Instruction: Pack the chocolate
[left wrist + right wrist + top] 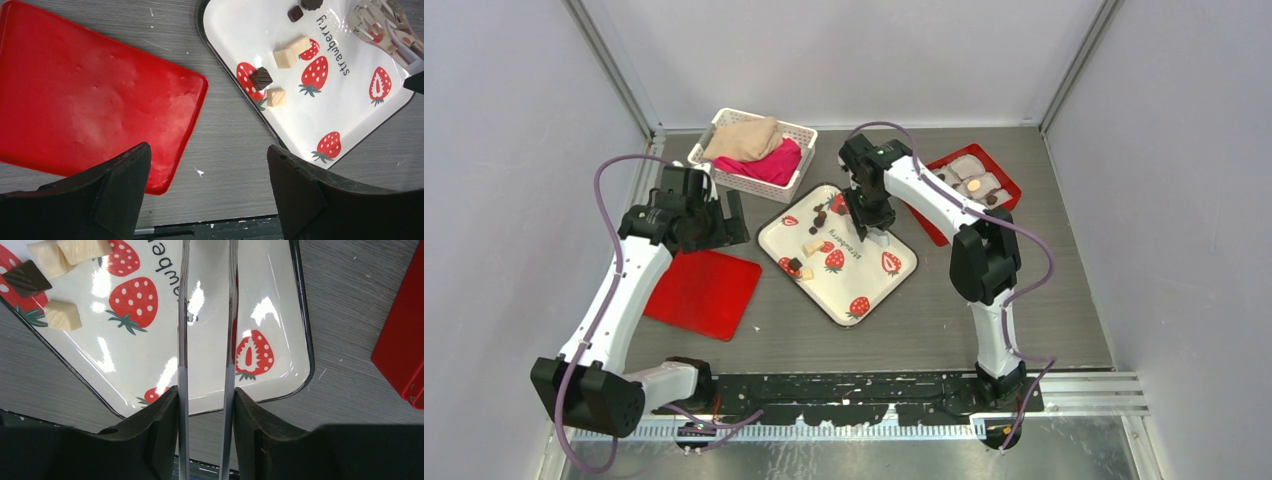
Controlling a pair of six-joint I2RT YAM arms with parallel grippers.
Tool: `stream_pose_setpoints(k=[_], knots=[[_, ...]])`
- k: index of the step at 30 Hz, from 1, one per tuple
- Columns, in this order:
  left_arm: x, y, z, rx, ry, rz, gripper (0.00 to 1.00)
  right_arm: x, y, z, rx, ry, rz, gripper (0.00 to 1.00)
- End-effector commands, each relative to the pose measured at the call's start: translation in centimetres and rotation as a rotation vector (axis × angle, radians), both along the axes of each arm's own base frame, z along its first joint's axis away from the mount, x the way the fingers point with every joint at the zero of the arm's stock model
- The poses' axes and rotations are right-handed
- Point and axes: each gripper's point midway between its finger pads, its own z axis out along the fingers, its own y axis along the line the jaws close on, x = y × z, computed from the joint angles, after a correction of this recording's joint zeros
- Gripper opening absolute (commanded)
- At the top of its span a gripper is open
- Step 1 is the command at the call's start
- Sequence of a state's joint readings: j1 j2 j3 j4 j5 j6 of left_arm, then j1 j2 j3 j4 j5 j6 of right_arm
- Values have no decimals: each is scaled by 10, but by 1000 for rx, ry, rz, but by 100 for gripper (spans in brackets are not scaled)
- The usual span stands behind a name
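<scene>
Dark chocolate lumps (820, 216) lie on the white strawberry-print tray (842, 322) among cream-coloured pieces (286, 57). The left wrist view shows one dark square (261, 78) and two more at the tray's far end (295, 13). My right gripper (871, 215) hangs over the tray, partly open on metal tongs (183, 315) whose two arms stand apart. Their tips (372, 25) hover above the tray, seemingly empty. My left gripper (209, 155) is open and empty over bare table between the red lid (95, 95) and the tray.
A red box (1009, 185) with paper cups and a few pieces stands at the back right, beside the right arm. A white basket (799, 132) with cloths sits at the back, left of centre. The red lid (702, 292) lies flat left of the tray.
</scene>
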State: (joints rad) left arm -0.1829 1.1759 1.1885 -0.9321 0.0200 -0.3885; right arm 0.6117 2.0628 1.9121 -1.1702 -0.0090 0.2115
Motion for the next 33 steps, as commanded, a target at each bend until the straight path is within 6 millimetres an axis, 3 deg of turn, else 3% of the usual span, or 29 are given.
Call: stream_pose_setpoints(k=[1, 12, 20, 27, 33], knots=[[12, -2, 17, -14, -72, 1, 87, 6, 10, 1, 12, -30, 35, 46], [11, 1, 16, 2, -70, 3, 87, 34, 21, -7, -30, -82, 41, 46], [9, 2, 16, 6, -68, 1, 87, 43, 27, -11, -30, -93, 36, 43], [8, 1, 15, 2, -67, 0, 87, 47, 32, -5, -8, -105, 32, 23], [5, 3, 16, 4, -71, 3, 87, 46, 34, 21, 36, -149, 34, 8]])
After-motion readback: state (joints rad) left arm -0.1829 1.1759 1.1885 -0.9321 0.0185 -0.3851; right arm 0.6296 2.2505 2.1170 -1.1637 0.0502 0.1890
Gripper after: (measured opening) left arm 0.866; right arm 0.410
